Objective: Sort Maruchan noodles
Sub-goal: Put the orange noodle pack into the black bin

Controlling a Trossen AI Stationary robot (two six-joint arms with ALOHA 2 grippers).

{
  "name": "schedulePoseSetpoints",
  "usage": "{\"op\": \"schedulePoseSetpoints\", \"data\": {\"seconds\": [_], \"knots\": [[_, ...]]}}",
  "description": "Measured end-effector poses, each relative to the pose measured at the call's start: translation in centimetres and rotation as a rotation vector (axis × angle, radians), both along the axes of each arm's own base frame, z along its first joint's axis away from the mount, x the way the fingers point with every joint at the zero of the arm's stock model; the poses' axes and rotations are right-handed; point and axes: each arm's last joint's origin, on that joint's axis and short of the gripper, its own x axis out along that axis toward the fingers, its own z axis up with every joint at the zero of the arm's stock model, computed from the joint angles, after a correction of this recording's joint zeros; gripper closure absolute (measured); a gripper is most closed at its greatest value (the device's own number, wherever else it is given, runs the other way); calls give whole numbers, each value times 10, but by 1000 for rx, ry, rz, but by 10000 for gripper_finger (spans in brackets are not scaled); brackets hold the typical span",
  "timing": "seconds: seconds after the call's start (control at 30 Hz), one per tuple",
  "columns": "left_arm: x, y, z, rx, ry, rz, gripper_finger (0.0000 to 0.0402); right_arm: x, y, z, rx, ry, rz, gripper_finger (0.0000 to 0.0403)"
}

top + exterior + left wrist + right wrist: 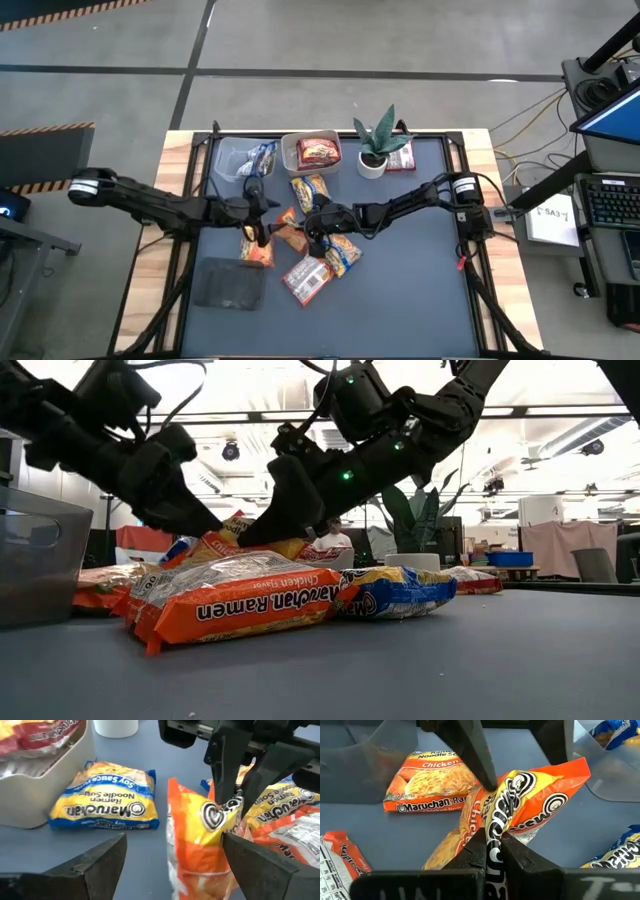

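An orange Maruchan Chicken packet (520, 802) is pinched by the right gripper (492, 845) (apparently a handover); the left gripper (172, 857) is spread wide around it.

The table (440, 300) had a dark blue-grey top framed by light wood edges. A small white pot holding a green plant (377, 147) stood near its far edge, and everything else lay placed around it. Just beside the pot, toward the right arm's side, lay a dark red noodle packet (402, 157). On the other side of the pot sat an off-white tub (311, 153) with a red packet inside, and beyond it a clear tub (238, 160). In front of the pot, toward mid-table, lay a blue-yellow packet (311, 188), then orange packets (256, 250) and a red-and-white packet (306, 280). Farthest from the pot, near the front left, lay a dark grey see-through tub (229, 283).
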Motion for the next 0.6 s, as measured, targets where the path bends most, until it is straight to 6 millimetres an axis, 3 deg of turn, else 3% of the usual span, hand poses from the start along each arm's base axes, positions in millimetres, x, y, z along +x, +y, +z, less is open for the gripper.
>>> {"op": "schedulePoseSetpoints", "data": {"seconds": [0.4,0.6], "knots": [[20,-3,-24,-53,-46,-63,127,0,0,0,-17,-1,-7,385],[22,-3,-29,-53,-28,-62,198,0,-1,0,-22,5,-7,385]]}}
